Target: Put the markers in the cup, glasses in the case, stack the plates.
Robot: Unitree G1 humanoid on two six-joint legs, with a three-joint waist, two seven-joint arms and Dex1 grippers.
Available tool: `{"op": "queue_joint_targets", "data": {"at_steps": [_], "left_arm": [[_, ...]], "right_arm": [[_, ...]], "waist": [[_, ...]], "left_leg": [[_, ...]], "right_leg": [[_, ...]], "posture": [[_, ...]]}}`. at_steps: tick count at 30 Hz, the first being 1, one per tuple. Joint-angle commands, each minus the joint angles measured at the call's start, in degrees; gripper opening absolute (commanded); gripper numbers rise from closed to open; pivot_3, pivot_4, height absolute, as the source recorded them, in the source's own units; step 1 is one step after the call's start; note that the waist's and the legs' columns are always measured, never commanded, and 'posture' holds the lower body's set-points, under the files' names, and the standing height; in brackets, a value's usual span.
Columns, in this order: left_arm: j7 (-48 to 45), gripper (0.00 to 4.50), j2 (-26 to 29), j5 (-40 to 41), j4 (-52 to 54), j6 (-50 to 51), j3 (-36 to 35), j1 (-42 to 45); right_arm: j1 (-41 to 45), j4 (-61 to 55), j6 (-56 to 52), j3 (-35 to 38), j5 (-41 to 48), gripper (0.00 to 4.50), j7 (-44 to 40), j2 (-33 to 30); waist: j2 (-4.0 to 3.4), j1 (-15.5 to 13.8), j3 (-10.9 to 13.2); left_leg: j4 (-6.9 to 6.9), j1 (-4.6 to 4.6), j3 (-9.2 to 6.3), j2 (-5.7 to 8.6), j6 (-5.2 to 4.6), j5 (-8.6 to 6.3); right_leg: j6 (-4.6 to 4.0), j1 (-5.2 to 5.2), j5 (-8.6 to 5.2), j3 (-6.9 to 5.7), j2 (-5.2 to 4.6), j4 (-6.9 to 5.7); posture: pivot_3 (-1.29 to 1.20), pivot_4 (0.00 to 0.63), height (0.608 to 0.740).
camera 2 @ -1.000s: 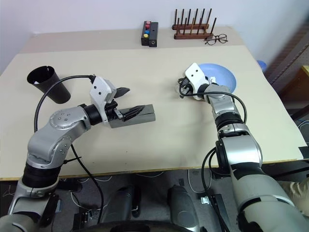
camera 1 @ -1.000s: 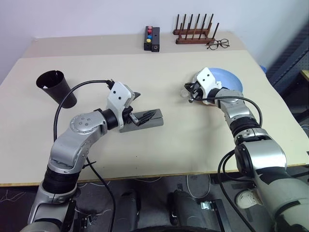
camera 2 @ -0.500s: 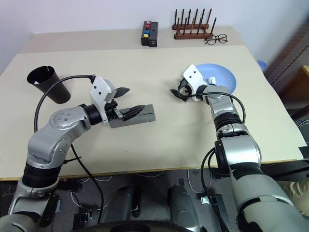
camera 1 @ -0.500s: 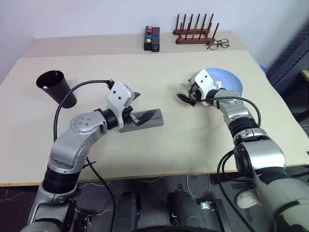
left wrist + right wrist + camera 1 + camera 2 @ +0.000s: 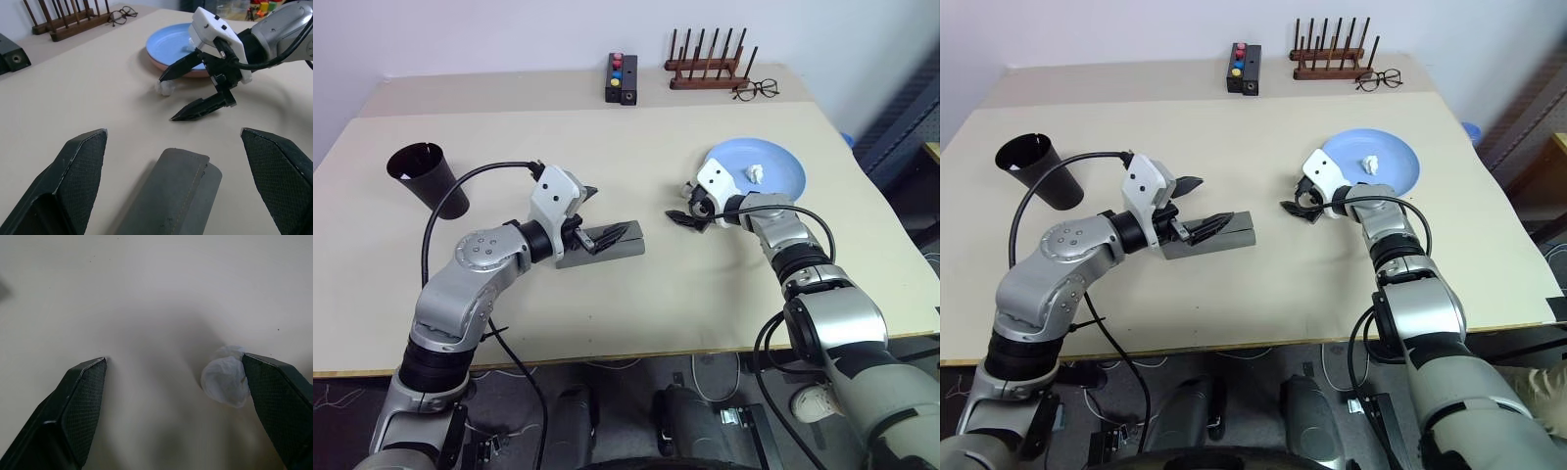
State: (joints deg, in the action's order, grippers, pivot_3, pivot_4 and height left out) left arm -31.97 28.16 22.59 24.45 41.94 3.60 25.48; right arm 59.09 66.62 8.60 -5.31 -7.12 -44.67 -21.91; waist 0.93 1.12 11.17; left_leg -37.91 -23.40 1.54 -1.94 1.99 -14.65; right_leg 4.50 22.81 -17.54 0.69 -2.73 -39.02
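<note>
1. While my right gripper (image 5: 683, 206) stands with its two black wedge-shaped fingers spread wide and clasping nothing, it points low over the matte beige table (image 5: 636, 294), just beside the stacked plates.
2. Stacked plates: the round, smooth light blue plastic plate (image 5: 773, 162) sits on the salmon pink plate (image 5: 195, 73), whose rim peeks out beneath it in my left wrist view. A small crumpled white scrap (image 5: 756, 173) lies on the blue surface.
3. A small translucent white wad (image 5: 226, 380), wrinkled like film, rests on the table against the inner face of one finger (image 5: 279, 401) of the right gripper; the other finger is well apart from it.
4. My left gripper (image 5: 607, 217) is likewise fully spread, its textured black fingers (image 5: 73, 171) to either side of the near end of the grey rectangular glasses case (image 5: 625, 247), gripping nothing. The case lies closed on the table; its stitched, fabric-like end shows in my left wrist view.
5. The tall black tapered plastic cup (image 5: 429, 178) stands tilted near the left edge, well apart from both grippers.
6. At the far edge: a dark wooden peg rack (image 5: 707, 65), thin wire-framed spectacles (image 5: 756, 90) beside it, and a black box with coloured buttons (image 5: 622, 78).
</note>
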Motion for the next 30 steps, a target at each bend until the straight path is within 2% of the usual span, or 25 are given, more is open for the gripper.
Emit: {"op": "queue_joint_targets", "data": {"at_steps": [1,16,19,20,26,30], "left_arm": [[0.53,4.50,0.09,0.39,2.35,-0.30,-1.27,0.64],[1.79,4.50,-0.02,1.20,3.28,0.32,-1.45,0.34],[1.99,4.50,-0.02,1.27,3.44,0.39,-1.44,0.32],[2.07,4.50,-0.02,1.32,3.54,0.44,-1.47,0.30],[2.50,4.50,-0.14,1.40,3.76,0.55,-1.42,0.17],[2.61,4.50,-0.18,1.27,3.70,0.44,-1.44,0.05]], "right_arm": [[1.32,0.72,-0.95,0.08,-0.62,4.45,1.77,-0.73],[3.96,3.44,-2.22,1.11,-0.65,4.45,6.72,-1.58],[4.08,3.72,-2.11,1.05,-0.70,3.69,7.07,-1.62],[4.10,3.78,-2.07,1.06,-0.69,3.29,7.16,-1.63],[4.24,3.82,-2.00,1.16,-0.38,0.19,7.04,-1.40],[4.33,3.66,-1.76,1.09,-0.40,0.08,7.01,-1.37]], "waist": [[0.00,-0.01,0.00],[0.00,-0.11,0.00],[0.00,-0.11,0.00],[0.00,-0.10,0.00],[0.00,0.06,0.00],[0.00,0.06,0.00]], "left_leg": [[0.00,0.00,0.00,0.00,0.00,0.00],[0.00,0.00,0.00,0.01,0.00,0.00],[0.00,0.00,0.00,0.01,0.00,0.00],[0.00,0.00,0.00,0.01,0.00,0.00],[0.02,-0.01,0.00,0.01,0.00,0.00],[0.04,-0.01,0.01,0.01,0.00,0.00]], "right_leg": [[0.00,0.00,0.00,0.00,0.00,0.00],[0.00,0.00,0.00,0.00,-0.02,0.00],[0.00,0.00,0.00,0.00,-0.02,0.00],[0.00,0.00,0.00,0.00,-0.02,0.00],[0.00,0.03,0.00,0.00,0.00,0.00],[0.00,0.04,0.00,0.01,0.00,0.01]], "posture": [[0.00,0.150,0.740],[0.00,0.150,0.740],[0.00,0.150,0.740],[0.00,0.150,0.740],[0.00,0.150,0.740],[0.00,0.150,0.740]]}}
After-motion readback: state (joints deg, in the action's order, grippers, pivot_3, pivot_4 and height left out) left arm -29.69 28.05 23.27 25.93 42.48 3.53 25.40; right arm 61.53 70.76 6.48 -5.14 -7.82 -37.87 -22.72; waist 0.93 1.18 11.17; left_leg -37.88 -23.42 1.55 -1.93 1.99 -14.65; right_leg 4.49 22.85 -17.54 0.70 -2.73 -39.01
